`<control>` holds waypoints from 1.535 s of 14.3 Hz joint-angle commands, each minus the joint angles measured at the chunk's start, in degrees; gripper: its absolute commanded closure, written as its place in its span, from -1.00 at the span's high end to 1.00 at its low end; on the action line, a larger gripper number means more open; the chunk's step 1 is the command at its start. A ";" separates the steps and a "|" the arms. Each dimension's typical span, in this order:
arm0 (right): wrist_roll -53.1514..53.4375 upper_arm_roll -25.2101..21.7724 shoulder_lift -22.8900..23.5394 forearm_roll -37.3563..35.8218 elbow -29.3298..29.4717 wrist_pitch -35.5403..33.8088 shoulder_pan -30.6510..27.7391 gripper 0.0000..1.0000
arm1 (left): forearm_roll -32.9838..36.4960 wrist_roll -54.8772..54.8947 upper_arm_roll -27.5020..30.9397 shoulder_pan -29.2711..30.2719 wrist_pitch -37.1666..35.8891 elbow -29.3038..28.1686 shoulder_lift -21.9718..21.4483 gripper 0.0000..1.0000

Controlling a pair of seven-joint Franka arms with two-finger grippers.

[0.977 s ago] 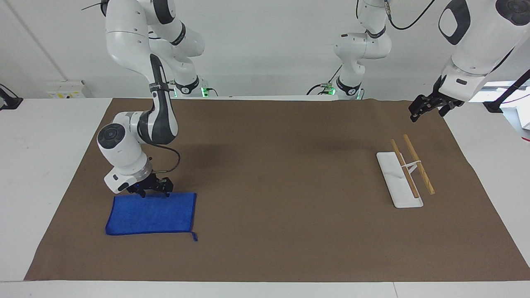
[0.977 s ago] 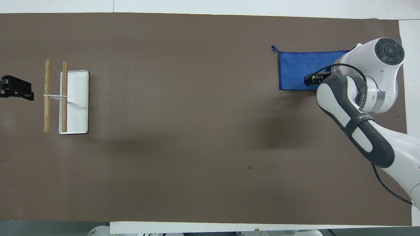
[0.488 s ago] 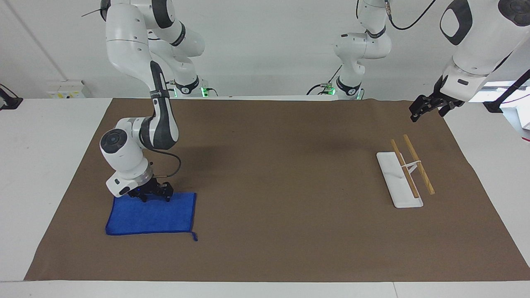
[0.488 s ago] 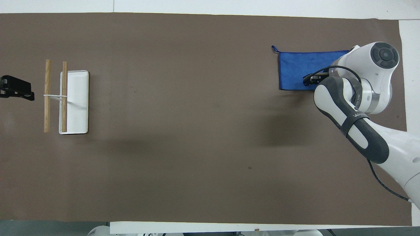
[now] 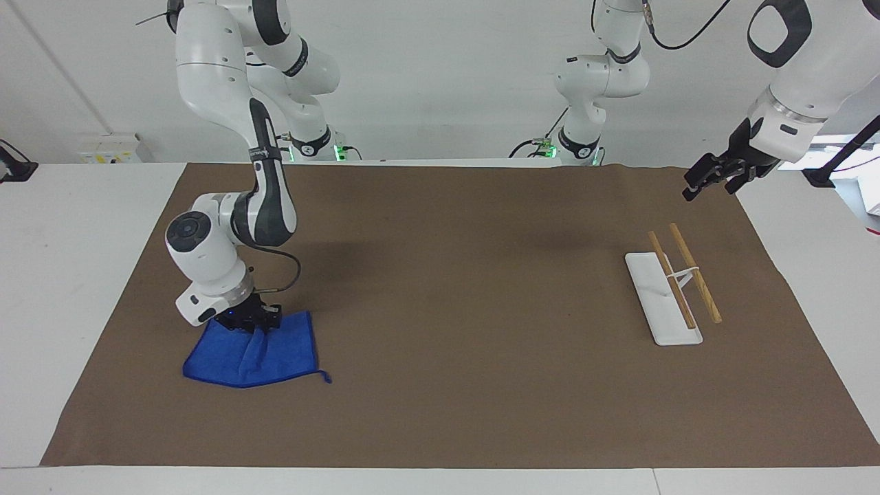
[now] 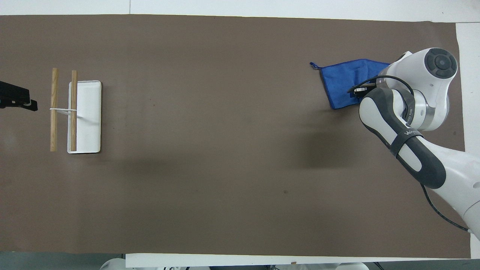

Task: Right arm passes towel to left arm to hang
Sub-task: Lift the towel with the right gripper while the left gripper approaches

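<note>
The blue towel [image 5: 265,354] lies on the brown mat at the right arm's end, bunched along its edge nearest the robots; it also shows in the overhead view [image 6: 345,80]. My right gripper [image 5: 251,321] is closing on that edge of the towel, low over the mat; in the overhead view the right gripper [image 6: 358,91] is mostly hidden under its own wrist. The towel's loop tail [image 5: 324,377] trails on the mat. My left gripper [image 5: 711,179] hangs in the air at the left arm's end, over the mat's edge, and waits.
A white rack base [image 5: 660,295] with two wooden rods [image 5: 694,271] on a wire stand sits at the left arm's end; it also shows in the overhead view [image 6: 88,116]. The brown mat [image 5: 467,289] covers most of the white table.
My right gripper came down onto the towel's near edge and started closing on it; the flat rectangle has bunched and pulled in. The left gripper has barely shifted.
</note>
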 commanded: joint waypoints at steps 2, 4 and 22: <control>-1.76 0.44 0.47 0.95 4.77 -6.96 -0.67 -1.00 | -0.77 -0.85 -0.48 -1.09 0.57 1.17 0.91 1.00; -1.76 0.79 0.39 0.95 6.71 -8.64 -0.58 -0.99 | -0.78 -1.21 -0.48 -1.27 1.01 0.99 0.82 1.00; 43.05 12.48 -6.56 45.67 16.57 -11.14 15.22 -0.94 | -2.36 -75.71 -1.19 -16.28 19.19 -5.94 -0.06 1.00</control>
